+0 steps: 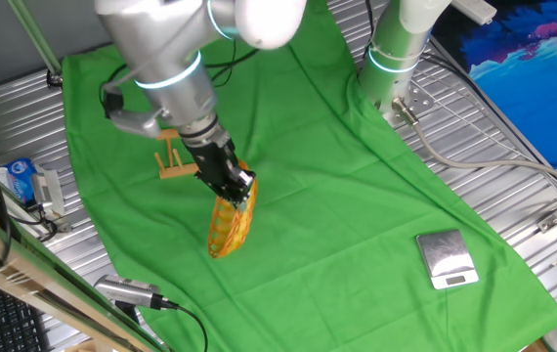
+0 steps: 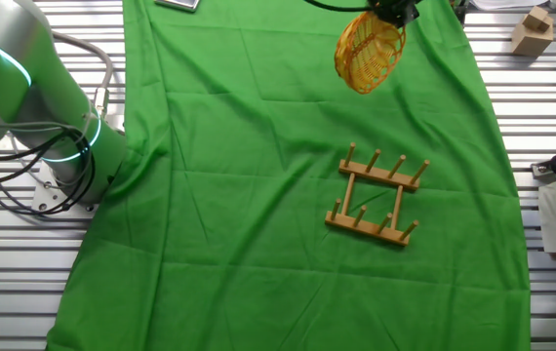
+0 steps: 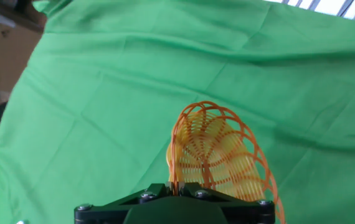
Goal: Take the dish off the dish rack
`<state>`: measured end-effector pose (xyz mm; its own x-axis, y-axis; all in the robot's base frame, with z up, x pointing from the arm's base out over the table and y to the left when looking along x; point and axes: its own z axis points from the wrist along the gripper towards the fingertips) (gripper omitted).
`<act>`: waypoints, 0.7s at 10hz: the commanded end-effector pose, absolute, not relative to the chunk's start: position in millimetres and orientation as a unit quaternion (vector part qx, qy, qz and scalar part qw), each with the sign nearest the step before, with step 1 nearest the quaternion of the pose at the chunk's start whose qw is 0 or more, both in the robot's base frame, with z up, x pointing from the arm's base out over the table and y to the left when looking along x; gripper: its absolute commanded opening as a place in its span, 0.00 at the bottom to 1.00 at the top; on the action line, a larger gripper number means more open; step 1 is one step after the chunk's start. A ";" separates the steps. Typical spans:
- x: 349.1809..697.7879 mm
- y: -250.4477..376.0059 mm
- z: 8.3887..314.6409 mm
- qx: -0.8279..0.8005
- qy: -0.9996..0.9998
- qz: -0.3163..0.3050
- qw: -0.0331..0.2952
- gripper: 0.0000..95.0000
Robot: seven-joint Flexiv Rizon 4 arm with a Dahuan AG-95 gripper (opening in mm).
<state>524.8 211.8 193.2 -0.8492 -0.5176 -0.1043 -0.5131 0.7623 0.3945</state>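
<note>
Now, at the left of one fixed view, a blue-and-white carton (image 1: pixel 22 178) sits on the metal table (image 1: pixel 513 166) by the edge of the green cloth (image 1: pixel 357 186). Right of it, on the cloth in the upper left quarter, the rack (image 1: pixel 173 162) stands with nothing on it. Just right of the rack my claw (image 1: pixel 235 191) hangs from my arm (image 1: pixel 166 73), closed on the top rim of the dish (image 1: pixel 230 226), which dangles on edge below my fingers in mid-frame, apart from the rack. Far right and low, the silver scale (image 1: pixel 447 259) lies on the cloth.

Seen from the other fixed view, my arm's base (image 2: pixel 24 107) fills the upper left, beside the cloth (image 2: pixel 239 195). Right of centre, the rack (image 2: pixel 377 198) stands alone with its pegs up. Above it, at the top edge, the dish (image 2: pixel 368 53) hangs on edge, well apart from the rack, with my claw (image 2: pixel 392 12) mostly cut off by the frame. A small wooden block (image 2: pixel 532 29) sits at the upper right.

From my hand view, the cloth (image 3: pixel 103 93) spreads everywhere, and the dish (image 3: pixel 218 155) juts out from my claw (image 3: pixel 177 186) at bottom centre, its rim pinched there.
</note>
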 end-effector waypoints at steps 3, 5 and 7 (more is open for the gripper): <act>537.5 215.8 187.0 0.277 -0.940 -0.199 0.011 0.00; 546.0 218.7 185.4 0.278 -0.940 -0.197 0.012 0.00; 546.9 220.0 179.5 0.279 -0.940 -0.195 0.010 0.00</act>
<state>548.6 220.8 177.4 -0.8436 -0.5299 -0.0864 -0.5207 0.7682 0.3725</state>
